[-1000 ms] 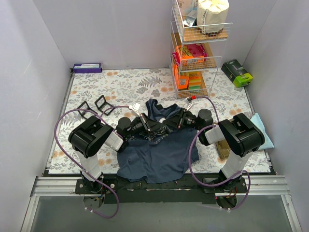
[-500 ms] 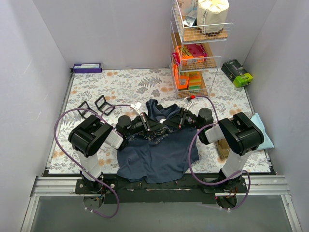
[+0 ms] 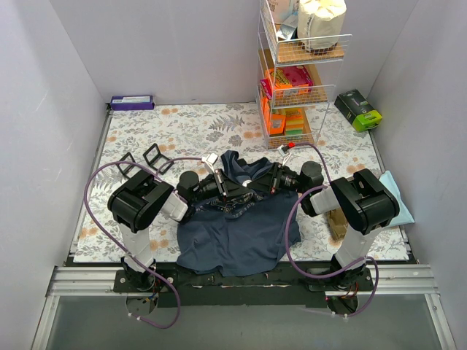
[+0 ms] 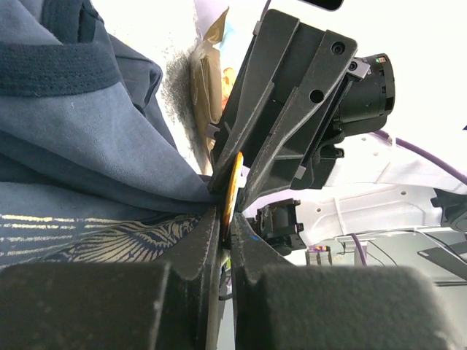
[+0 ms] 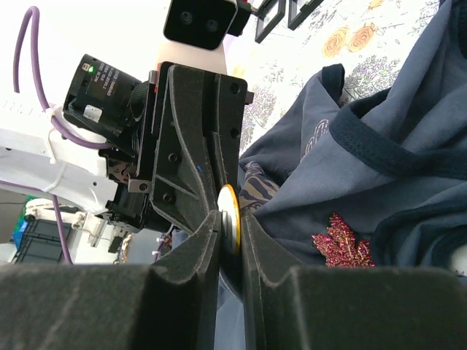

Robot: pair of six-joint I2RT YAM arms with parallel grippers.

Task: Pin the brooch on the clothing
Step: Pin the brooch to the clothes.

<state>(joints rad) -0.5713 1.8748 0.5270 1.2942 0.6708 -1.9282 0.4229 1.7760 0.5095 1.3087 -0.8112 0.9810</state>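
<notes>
Two arms lean in over one big floral surface (image 3: 182,131). The navy clothing (image 3: 233,237) lies rumpled in the lower middle of the top view, with its neck end bunched up toward the centre of the frame. A wire shelf rack (image 3: 295,73) stands at the upper right, just behind it. The left pincer (image 4: 225,232) and the right pincer (image 5: 230,232) meet tip to tip over that bunched part, and honestly both look clamped on the same thing: the brooch (image 4: 232,186), a thin round disc with a yellow rim, seen edge-on. The left one's fingers are pressed nearly together on one edge and the right one's are closed around the opposite edge. A fold of blue fabric is drawn right into the pinch, touching the brooch. In the right wrist view a small sparkly red leaf shape (image 5: 341,250) sits on the fabric at lower right, just below the dark trim; can't tell if it's printed or pinned.
</notes>
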